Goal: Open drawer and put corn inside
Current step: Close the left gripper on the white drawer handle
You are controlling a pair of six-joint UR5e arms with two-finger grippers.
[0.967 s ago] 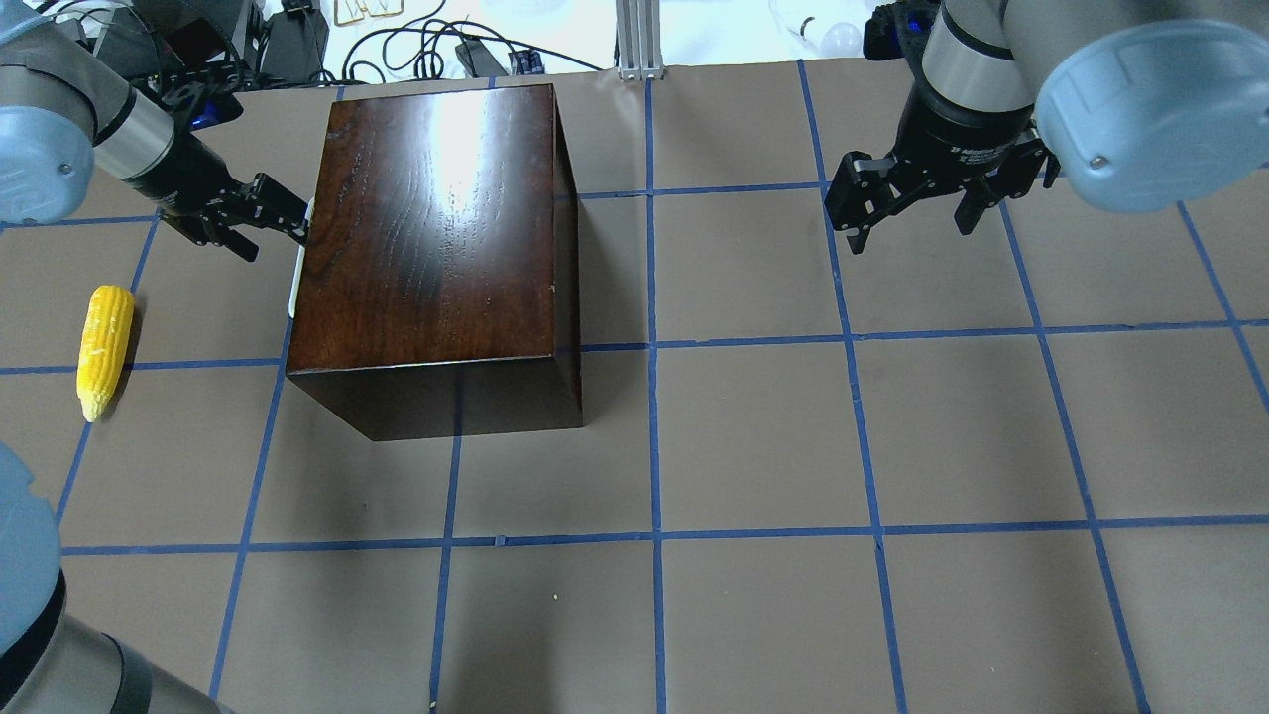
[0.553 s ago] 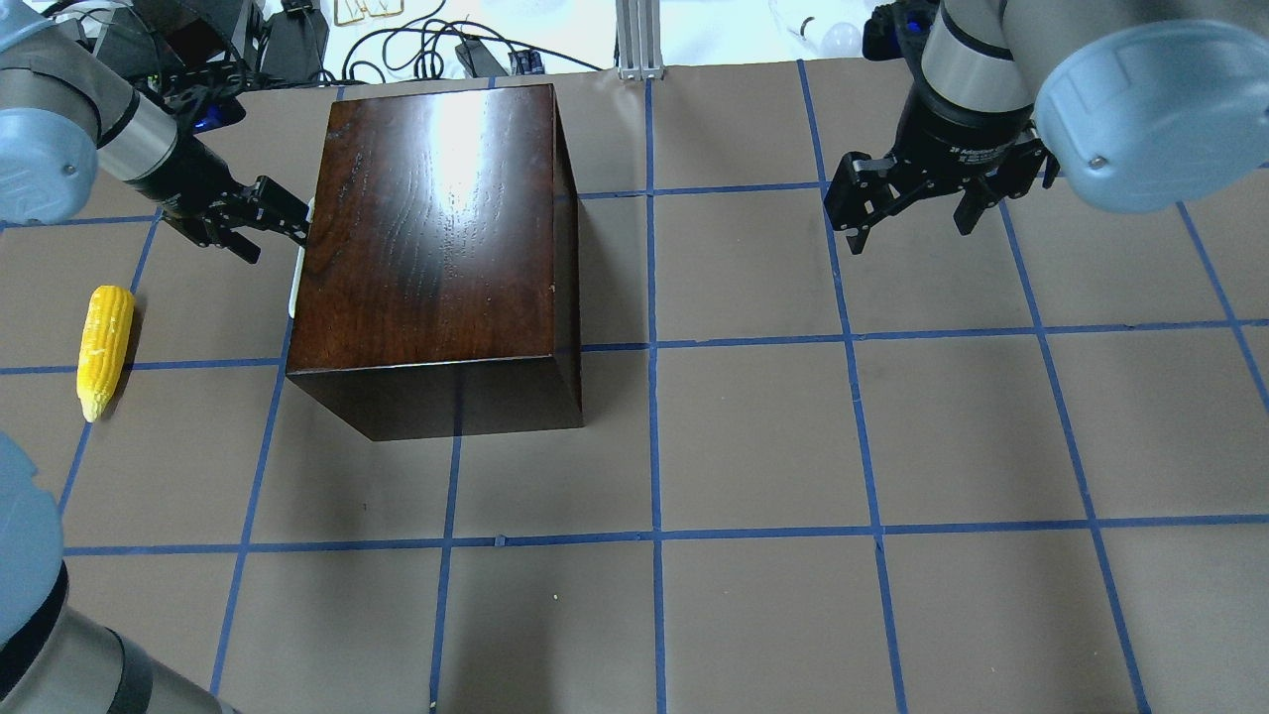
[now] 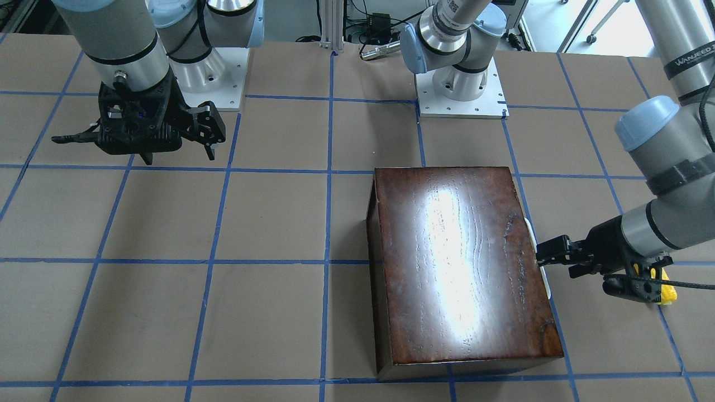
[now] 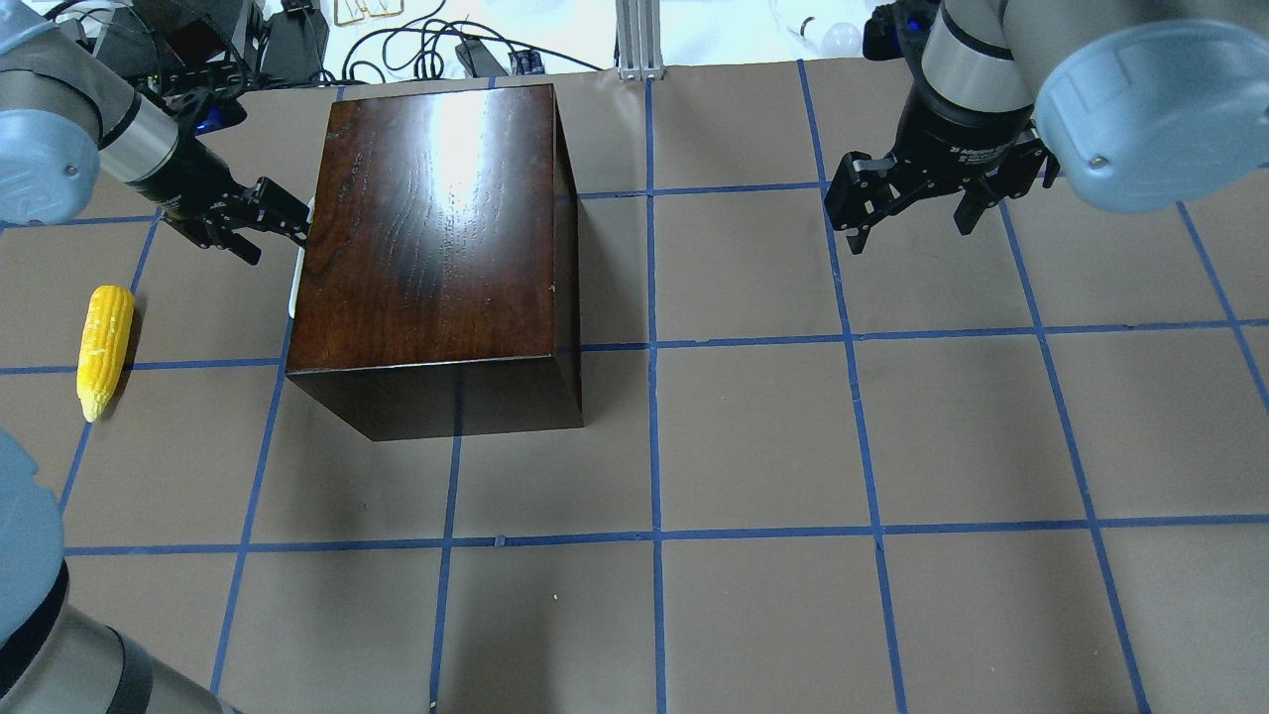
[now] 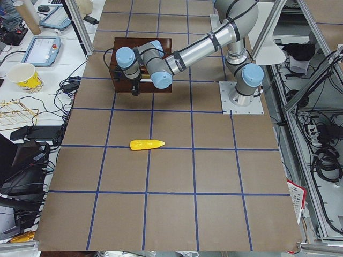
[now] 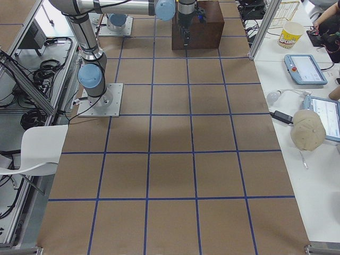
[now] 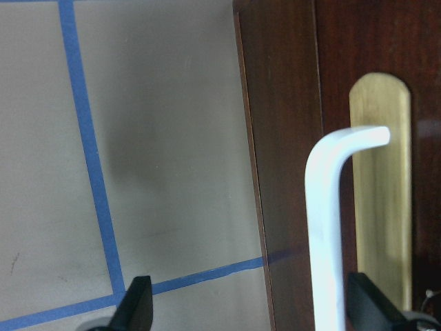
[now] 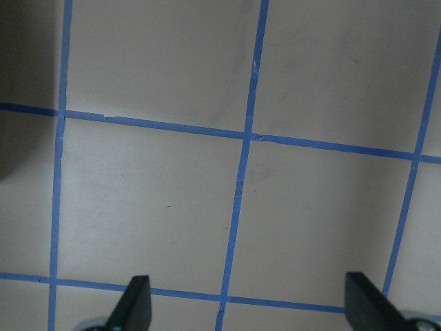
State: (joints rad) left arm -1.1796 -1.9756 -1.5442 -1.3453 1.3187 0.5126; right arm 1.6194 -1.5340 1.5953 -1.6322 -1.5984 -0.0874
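The dark reddish-brown box [image 4: 436,228] stands at the table's far left and also shows in the front view [image 3: 463,268]. Its drawer is shut. The drawer's dark front panel [image 7: 289,138] and white curved handle [image 7: 327,227] take up the right part of the left wrist view, and the handle shows as a white strip from overhead [image 4: 295,278]. My left gripper [image 4: 295,224] is open at the handle's far end, which lies between its fingers [image 7: 138,307]. The yellow corn [image 4: 104,349] lies on the table left of the box. My right gripper [image 4: 912,223] is open and empty above the far right of the table.
Brown table cover with a blue tape grid. Cables and equipment lie beyond the far edge [image 4: 416,40]. In the front view the left wrist hides most of the corn [image 3: 667,291]. The right wrist view shows only bare cover [image 8: 241,172].
The left arm has shifted slightly while its gripper stays at the handle. The box, the corn and the right arm have not moved.
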